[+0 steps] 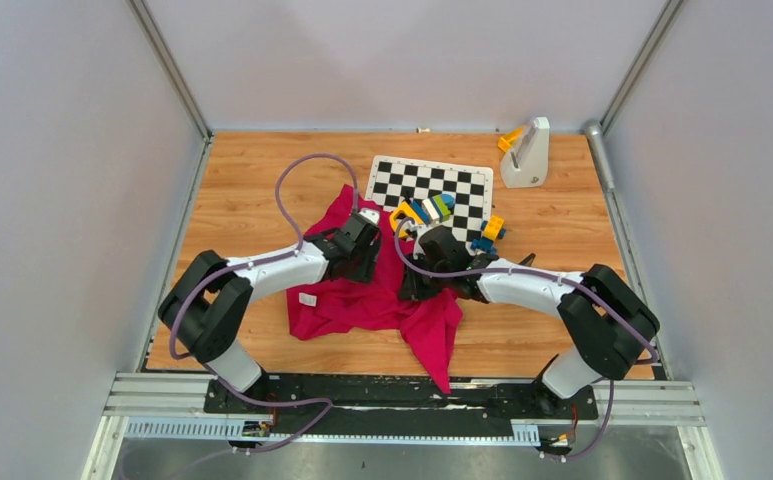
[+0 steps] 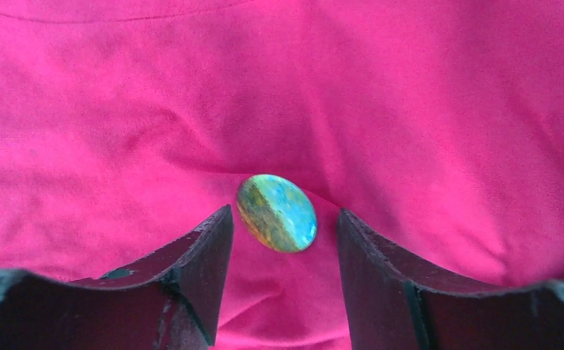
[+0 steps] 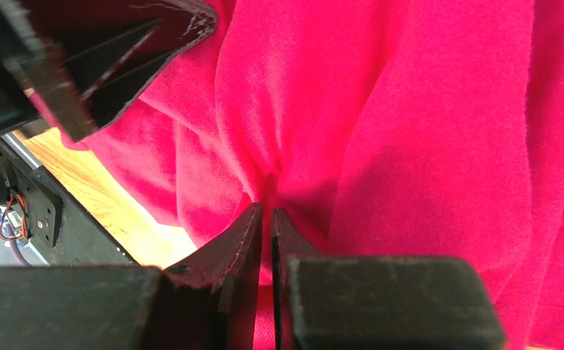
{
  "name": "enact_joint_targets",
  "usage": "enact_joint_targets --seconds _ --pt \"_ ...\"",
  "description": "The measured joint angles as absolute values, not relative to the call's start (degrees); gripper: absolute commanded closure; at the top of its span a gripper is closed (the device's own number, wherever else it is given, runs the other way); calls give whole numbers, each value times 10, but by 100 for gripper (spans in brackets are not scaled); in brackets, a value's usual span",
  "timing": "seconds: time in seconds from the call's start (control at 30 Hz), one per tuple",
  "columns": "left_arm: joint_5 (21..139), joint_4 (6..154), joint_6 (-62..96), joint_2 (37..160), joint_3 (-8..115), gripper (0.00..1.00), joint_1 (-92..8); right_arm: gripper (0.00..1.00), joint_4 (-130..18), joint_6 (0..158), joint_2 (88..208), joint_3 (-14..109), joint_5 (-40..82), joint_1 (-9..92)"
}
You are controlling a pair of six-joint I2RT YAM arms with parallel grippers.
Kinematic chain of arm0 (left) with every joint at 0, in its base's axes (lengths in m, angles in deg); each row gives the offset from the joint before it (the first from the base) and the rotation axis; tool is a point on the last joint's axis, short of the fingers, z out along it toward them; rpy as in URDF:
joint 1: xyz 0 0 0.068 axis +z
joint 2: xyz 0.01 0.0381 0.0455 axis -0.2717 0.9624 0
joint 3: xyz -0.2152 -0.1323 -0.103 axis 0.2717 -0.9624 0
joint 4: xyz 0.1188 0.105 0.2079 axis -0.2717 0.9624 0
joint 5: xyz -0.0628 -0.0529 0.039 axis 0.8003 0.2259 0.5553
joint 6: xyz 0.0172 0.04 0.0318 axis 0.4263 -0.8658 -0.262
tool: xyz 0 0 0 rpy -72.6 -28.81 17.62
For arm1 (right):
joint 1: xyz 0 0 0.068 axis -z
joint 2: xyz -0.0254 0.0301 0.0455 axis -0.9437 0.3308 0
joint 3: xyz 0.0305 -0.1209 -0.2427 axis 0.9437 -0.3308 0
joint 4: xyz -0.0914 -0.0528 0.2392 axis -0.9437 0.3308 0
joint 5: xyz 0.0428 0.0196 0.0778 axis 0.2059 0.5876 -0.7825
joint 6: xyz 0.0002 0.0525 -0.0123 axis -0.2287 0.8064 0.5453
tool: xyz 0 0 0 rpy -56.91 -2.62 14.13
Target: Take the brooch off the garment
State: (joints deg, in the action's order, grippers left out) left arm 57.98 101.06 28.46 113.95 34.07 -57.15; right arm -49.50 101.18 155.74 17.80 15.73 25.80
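Observation:
The magenta-pink garment (image 1: 382, 300) lies crumpled on the wooden table, with a small white label (image 1: 307, 299) near its left edge. The brooch (image 2: 276, 213) is a small oval disc, yellow-green to blue, sitting on the cloth in the left wrist view. My left gripper (image 2: 284, 222) is open just over the brooch, one finger on each side, not touching it. My right gripper (image 3: 265, 213) is shut on a pinched fold of the garment (image 3: 410, 146). The left gripper's fingers (image 3: 118, 44) show at the top left of the right wrist view. The brooch is hidden in the top view.
A black-and-white chequered board (image 1: 432, 190) lies behind the garment with several coloured toy blocks (image 1: 432, 210) on its near edge. A white stand (image 1: 525, 155) with an orange piece is at the back right. The table's black front rail (image 3: 38, 211) shows below the cloth.

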Motion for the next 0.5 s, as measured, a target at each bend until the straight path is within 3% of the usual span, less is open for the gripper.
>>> enact_joint_targets --seconds 0.1,0.3,0.5 --pt "567 1011 288 1169 342 47 -572 89 -502 1012 1557 177 158 258" --pt "552 1005 297 1173 340 77 -573 91 -510 1014 1557 177 158 258" --pt "547 980 304 1096 286 88 -571 92 -514 1015 1558 177 156 258"
